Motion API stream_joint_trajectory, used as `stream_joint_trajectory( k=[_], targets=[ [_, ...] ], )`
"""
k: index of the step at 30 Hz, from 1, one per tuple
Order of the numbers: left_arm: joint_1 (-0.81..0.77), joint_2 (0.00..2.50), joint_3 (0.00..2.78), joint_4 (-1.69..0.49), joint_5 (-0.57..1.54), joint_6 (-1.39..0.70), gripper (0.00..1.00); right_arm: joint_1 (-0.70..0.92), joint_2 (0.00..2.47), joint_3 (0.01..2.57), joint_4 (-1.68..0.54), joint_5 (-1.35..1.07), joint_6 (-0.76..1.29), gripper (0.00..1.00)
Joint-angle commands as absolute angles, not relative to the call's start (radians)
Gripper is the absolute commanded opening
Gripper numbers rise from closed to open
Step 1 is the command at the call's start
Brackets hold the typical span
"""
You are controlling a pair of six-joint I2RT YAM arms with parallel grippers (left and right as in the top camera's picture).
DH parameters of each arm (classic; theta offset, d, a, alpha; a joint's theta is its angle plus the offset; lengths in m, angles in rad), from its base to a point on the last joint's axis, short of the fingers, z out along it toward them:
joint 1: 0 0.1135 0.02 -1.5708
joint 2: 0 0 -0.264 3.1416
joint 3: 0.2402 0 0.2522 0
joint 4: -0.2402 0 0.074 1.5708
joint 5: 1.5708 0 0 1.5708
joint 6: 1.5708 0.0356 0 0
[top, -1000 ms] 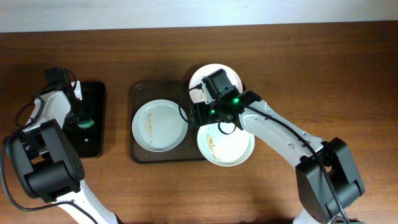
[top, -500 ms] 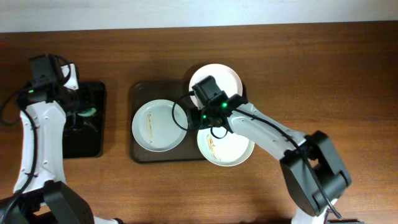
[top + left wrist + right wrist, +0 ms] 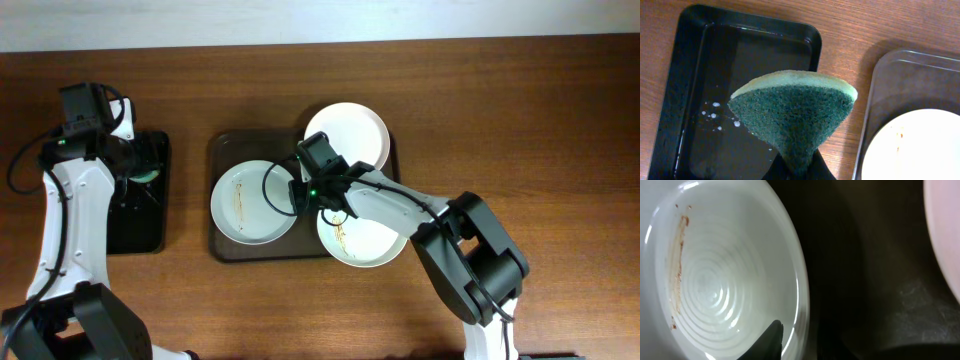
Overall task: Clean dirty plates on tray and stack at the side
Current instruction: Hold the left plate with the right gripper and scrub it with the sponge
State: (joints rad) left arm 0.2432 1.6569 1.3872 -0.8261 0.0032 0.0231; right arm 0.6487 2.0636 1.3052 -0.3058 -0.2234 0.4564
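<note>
Left gripper (image 3: 796, 169) clamped on green sponge (image 3: 792, 112), sponge pinched into fan shape, over right part of black tray (image 3: 685, 75). Droplets on black tray floor. Right gripper (image 3: 299, 193) low at right rim of left plate (image 3: 250, 205). 1 fingertip (image 3: 771, 339) inside rim, other hidden; cannot tell if gripping. Brown tray (image 3: 224, 150) carries 3 plates. Left plate fully inside, brown streak on it. Rear plate (image 3: 350, 130) overhangs far right corner. Front plate (image 3: 368, 240), smeared, overhangs near right corner.
</note>
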Motion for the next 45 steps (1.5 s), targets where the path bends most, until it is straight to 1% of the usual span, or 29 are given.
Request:
stream_joint_trajectory(
  k=[1, 2, 3, 4, 7, 9, 14, 18, 20, 21, 22, 24, 26, 29, 31, 34, 35, 36, 37, 39, 42, 44, 45],
  targets=[
    [0.245, 1.662, 1.395, -0.823, -0.003, 0.038, 0.01, 0.654, 2.083, 1.319, -0.308, -0.220, 0.474, 0.21],
    [0.245, 1.662, 1.395, -0.822, -0.003, 0.038, 0.01, 0.654, 2.083, 1.319, -0.307, -0.220, 0.474, 0.17],
    [0.245, 1.662, 1.395, -0.822, -0.004, 0.038, 0.01, 0.654, 2.083, 1.319, -0.308, -0.220, 0.489, 0.08],
    [0.245, 1.663, 1.395, -0.822, -0.004, 0.038, 0.01, 0.654, 2.083, 1.319, -0.309, -0.220, 0.504, 0.04],
    [0.245, 1.702, 1.394, -0.821, -0.014, 0.038, 0.01, 0.654, 2.083, 1.319, -0.317, -0.220, 0.504, 0.04],
    [0.245, 1.747, 1.394, -0.823, -0.071, 0.025, 0.01, 0.653, 2.083, 1.319, -0.325, -0.220, 0.503, 0.04],
    [0.245, 1.769, 1.394, -0.815, -0.305, 0.011, 0.01, 0.592, 2.082, 1.319, -0.363, -0.268, 0.503, 0.04],
    [0.243, 1.825, 1.392, -0.814, -0.327, -0.016, 0.01, 0.575, 2.082, 1.319, -0.368, -0.284, 0.503, 0.04],
    [0.235, 1.821, 1.392, -0.818, -0.159, -0.012, 0.01, 0.575, 2.082, 1.319, -0.366, -0.284, 0.503, 0.04],
    [0.221, 1.819, 1.392, -0.831, 0.117, 0.036, 0.01, 0.574, 2.082, 1.319, -0.366, -0.284, 0.503, 0.04],
    [0.203, 1.819, 1.392, -0.846, 0.239, 0.043, 0.01, 0.574, 2.082, 1.319, -0.364, -0.284, 0.503, 0.04],
    [0.124, 1.819, 1.392, -0.870, 0.322, 0.037, 0.01, 0.574, 2.082, 1.320, -0.362, -0.286, 0.503, 0.04],
    [0.024, 1.819, 1.384, -0.875, 0.318, -0.027, 0.01, 0.574, 2.082, 1.320, -0.343, -0.308, 0.508, 0.04],
    [-0.097, 1.819, 1.312, -0.775, 0.262, -0.100, 0.01, 0.574, 2.082, 1.320, -0.339, -0.308, 0.508, 0.04],
    [-0.191, 1.819, 1.222, -0.686, 0.171, -0.177, 0.01, 0.574, 2.082, 1.320, -0.339, -0.308, 0.508, 0.04],
    [-0.276, 1.819, 1.114, -0.566, 0.047, -0.198, 0.01, 0.574, 2.082, 1.320, -0.336, -0.311, 0.508, 0.04],
    [-0.284, 1.819, 1.083, -0.538, 0.016, -0.199, 0.01, 0.574, 2.082, 1.320, -0.336, -0.311, 0.507, 0.04],
    [-0.286, 1.819, 1.059, -0.530, -0.057, -0.234, 0.01, 0.574, 2.082, 1.320, -0.336, -0.311, 0.507, 0.04],
    [-0.286, 1.819, 1.040, -0.529, -0.174, -0.247, 0.01, 0.574, 2.082, 1.320, -0.336, -0.311, 0.507, 0.04],
    [-0.286, 1.821, 1.021, -0.522, -0.280, -0.246, 0.01, 0.574, 2.082, 1.320, -0.336, -0.311, 0.507, 0.04],
    [-0.286, 1.830, 1.003, -0.441, -0.461, -0.246, 0.01, 0.574, 2.082, 1.320, -0.339, -0.311, 0.507, 0.04],
    [-0.286, 1.833, 1.003, -0.339, -0.519, -0.246, 0.01, 0.574, 2.082, 1.320, -0.340, -0.311, 0.507, 0.04],
    [-0.286, 1.833, 1.003, -0.295, -0.483, -0.245, 0.01, 0.574, 2.082, 1.320, -0.340, -0.311, 0.507, 0.04]
  ],
)
